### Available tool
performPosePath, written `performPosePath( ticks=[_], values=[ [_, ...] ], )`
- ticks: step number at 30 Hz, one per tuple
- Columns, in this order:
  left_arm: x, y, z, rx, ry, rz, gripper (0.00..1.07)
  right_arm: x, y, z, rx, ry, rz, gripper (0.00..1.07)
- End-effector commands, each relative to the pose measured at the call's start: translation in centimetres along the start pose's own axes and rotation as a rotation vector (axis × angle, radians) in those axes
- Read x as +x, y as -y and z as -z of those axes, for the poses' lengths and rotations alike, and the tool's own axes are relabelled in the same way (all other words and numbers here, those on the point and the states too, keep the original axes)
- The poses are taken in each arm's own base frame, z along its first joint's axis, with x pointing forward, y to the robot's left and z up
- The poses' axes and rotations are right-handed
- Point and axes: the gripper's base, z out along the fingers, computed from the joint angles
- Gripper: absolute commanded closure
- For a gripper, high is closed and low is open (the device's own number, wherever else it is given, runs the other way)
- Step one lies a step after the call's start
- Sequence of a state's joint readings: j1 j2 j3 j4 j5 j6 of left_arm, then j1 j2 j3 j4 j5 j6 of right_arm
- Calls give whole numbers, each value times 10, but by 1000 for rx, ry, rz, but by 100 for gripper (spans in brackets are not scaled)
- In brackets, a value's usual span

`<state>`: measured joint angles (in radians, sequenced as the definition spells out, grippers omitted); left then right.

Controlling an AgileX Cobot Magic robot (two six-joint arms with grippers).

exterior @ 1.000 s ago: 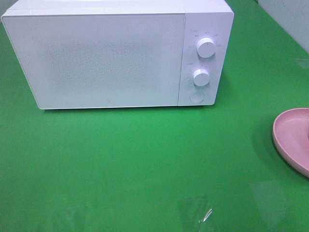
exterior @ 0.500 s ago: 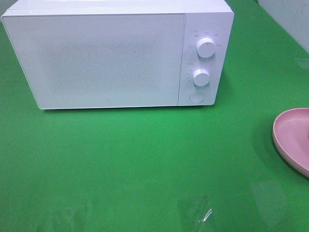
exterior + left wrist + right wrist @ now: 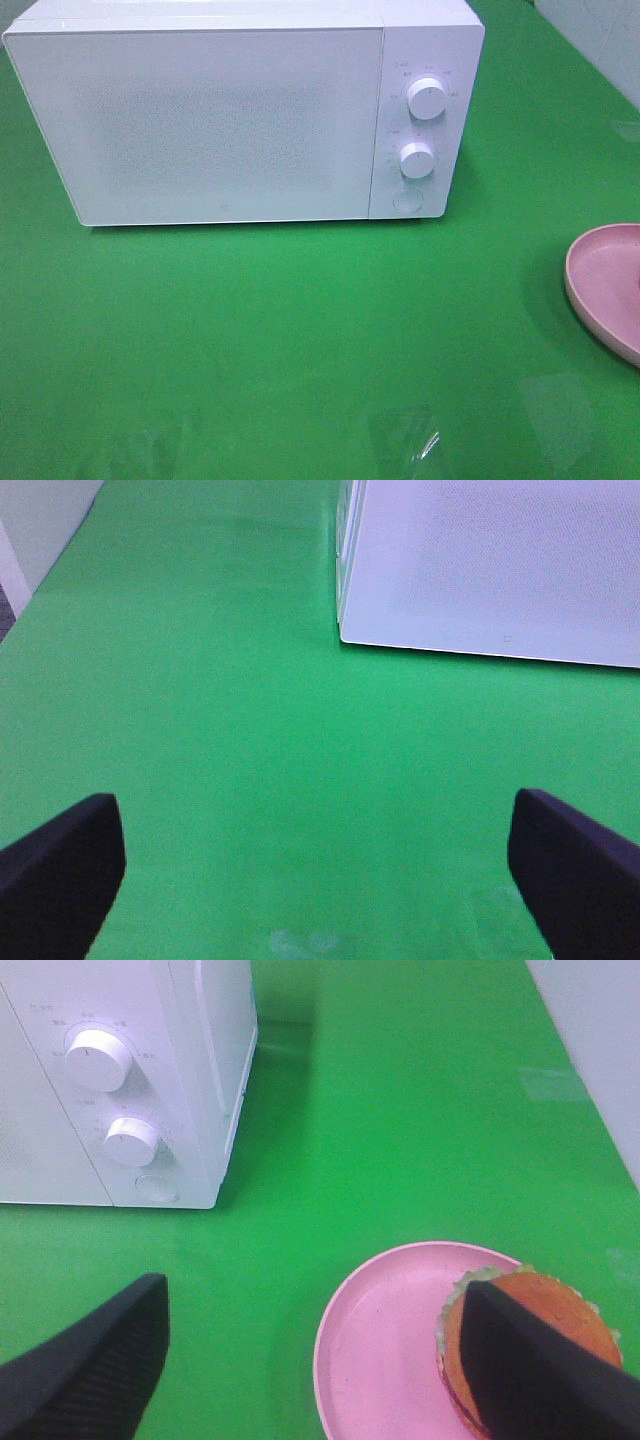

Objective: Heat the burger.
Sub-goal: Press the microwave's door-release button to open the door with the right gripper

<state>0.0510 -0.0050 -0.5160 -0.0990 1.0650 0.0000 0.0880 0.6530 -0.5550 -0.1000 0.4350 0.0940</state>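
The burger point(image 3: 560, 1305), with its orange-brown bun and green lettuce frill, lies on a pink plate point(image 3: 390, 1340) in the right wrist view, partly behind one black finger. My right gripper point(image 3: 320, 1360) hangs open above the green table beside the plate, nothing between its fingers. My left gripper point(image 3: 310, 870) is wide open over bare green cloth, short of the white microwave point(image 3: 490, 570). In the high view the microwave point(image 3: 240, 110) stands at the back with its door shut, only the plate's rim point(image 3: 600, 285) shows at the right edge, and neither gripper appears.
The microwave has two white knobs point(image 3: 427, 98) and a round button point(image 3: 406, 200) on its right panel. A pale wall point(image 3: 600, 1050) borders the green table on the right, and a white edge point(image 3: 40, 530) borders it on the left.
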Motion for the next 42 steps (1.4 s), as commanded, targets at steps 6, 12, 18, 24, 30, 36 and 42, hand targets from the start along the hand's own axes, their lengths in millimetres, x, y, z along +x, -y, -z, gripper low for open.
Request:
performPosePath(
  ticks=[6,12,18,24,30,36,42],
  values=[
    [1,0,2,-1,15,-1,8,-11,-2,-28,-12,48,-5,31],
    [1,0,2,-1,15,-1,8,-11,-4,-48,-28,104,-4,31],
    [1,0,2,-1,15,-1,8,-5,-7,-65,-51,197,-6,31],
    [1,0,2,-1,15,-1,8,11,-9,-86,-67,280,-54,31],
    [1,0,2,-1,15,-1,8,22,-13,-101,-65,276,-96,31],
    [1,0,2,-1,15,-1,8,28,-30,-114,-85,275,-54,31],
    [1,0,2,-1,15,-1,8,34,-48,-123,-83,293,-33,31]
  ],
)
